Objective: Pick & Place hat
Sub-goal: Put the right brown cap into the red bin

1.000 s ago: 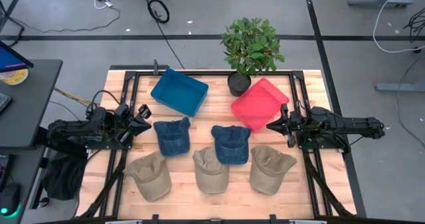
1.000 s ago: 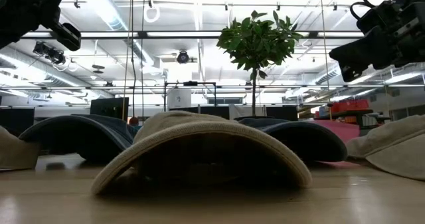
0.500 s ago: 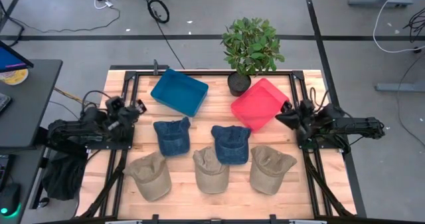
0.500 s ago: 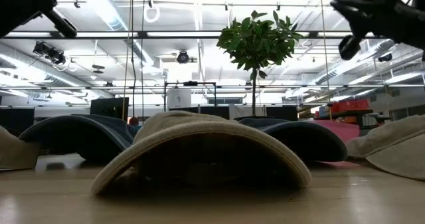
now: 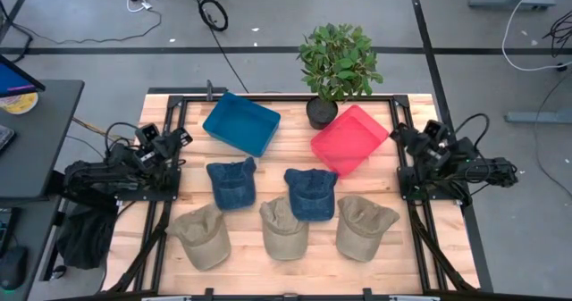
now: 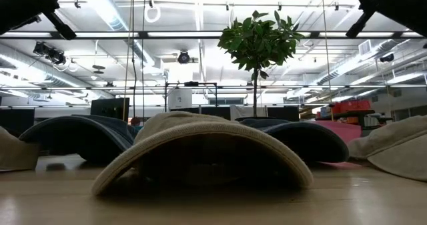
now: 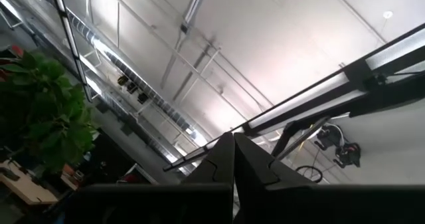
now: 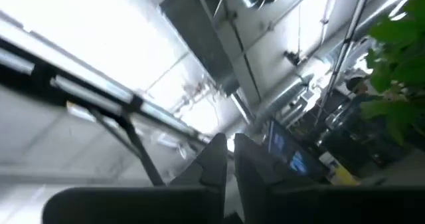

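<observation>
Five hats rest brim and crown on the wooden table (image 5: 286,270). Two are blue denim caps (image 5: 232,183) (image 5: 311,194); three are tan caps (image 5: 201,236) (image 5: 284,228) (image 5: 365,225), and the middle tan cap (image 6: 200,151) fills the low view. My left gripper (image 5: 179,140) (image 7: 233,159) is folded back at the table's left edge, shut, pointing slantwise up at the ceiling. My right gripper (image 5: 396,133) (image 8: 230,159) is folded back at the right edge, also tipped up and shut, its fingers almost together. Neither touches a hat.
A blue bin (image 5: 241,122) and a red bin (image 5: 350,140) sit at the far side of the table, with a potted plant (image 5: 338,64) between them at the far edge. A black frame (image 5: 170,207) runs along both sides.
Both grippers have tipped upward and rolled, drawing back from the hats toward their own table edges; the right one has risen more. The hats have kept still.
</observation>
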`<state>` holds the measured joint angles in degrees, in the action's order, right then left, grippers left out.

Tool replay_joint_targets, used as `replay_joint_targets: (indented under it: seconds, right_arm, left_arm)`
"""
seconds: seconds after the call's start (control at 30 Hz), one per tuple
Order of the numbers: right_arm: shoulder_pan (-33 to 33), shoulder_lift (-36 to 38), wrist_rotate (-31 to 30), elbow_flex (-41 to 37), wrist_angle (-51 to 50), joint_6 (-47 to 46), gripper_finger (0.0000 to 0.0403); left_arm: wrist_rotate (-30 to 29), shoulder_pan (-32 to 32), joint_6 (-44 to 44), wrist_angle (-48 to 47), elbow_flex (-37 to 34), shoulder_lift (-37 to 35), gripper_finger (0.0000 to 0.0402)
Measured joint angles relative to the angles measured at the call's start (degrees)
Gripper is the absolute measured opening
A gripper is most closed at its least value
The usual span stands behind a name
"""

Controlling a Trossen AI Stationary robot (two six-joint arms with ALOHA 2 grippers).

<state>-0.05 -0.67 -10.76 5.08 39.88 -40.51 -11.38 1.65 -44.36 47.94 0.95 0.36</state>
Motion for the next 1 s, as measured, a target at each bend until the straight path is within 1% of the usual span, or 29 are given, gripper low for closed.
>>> replay_joint_targets:
  seconds: [0.1,0.17,0.23,0.3,0.37,0.47,0.67,0.77,0.87,1.0]
  right_arm:
    - [0.00,0.00,-2.25,0.00,1.83,-0.98,0.0036]
    - [0.00,-0.17,-2.36,0.00,4.85,-0.87,0.0036]
    - [0.00,-0.98,-2.30,0.62,8.23,0.67,0.0036]
    - [0.02,-2.31,-1.44,3.04,10.59,3.92,0.0036]
    - [0.02,-3.84,-0.04,7.05,10.90,7.52,0.0036]
    - [0.02,-7.13,1.60,14.21,8.33,13.86,0.0036]
    - [0.02,-15.29,1.74,29.38,5.72,25.28,0.0036]
    - [0.02,-20.07,1.74,36.88,5.63,29.63,0.0036]
    - [0.02,-24.90,2.65,44.41,4.95,32.08,0.0036]
    - [0.02,-30.75,2.77,54.17,-1.81,36.70,0.0036]
  left_arm:
    - [-0.02,0.00,-0.16,0.00,0.02,0.00,0.0003]
    - [0.02,0.00,0.02,-0.17,0.05,0.00,0.0003]
    - [0.00,0.00,0.03,-0.83,0.11,0.00,0.0003]
    - [0.00,0.00,0.24,-1.57,0.11,0.00,0.0003]
    - [0.01,0.00,0.50,-2.31,0.11,0.00,0.0003]
    - [0.00,0.00,0.07,-4.43,0.13,0.00,0.0003]
    - [0.00,0.00,-0.38,-6.84,0.15,0.00,0.0003]
    - [0.00,0.00,-0.44,-6.84,0.15,0.00,0.0003]
    - [0.00,0.00,-0.43,-6.82,0.15,0.00,0.0003]
    - [0.00,0.00,-0.23,-7.38,0.20,0.00,0.0003]
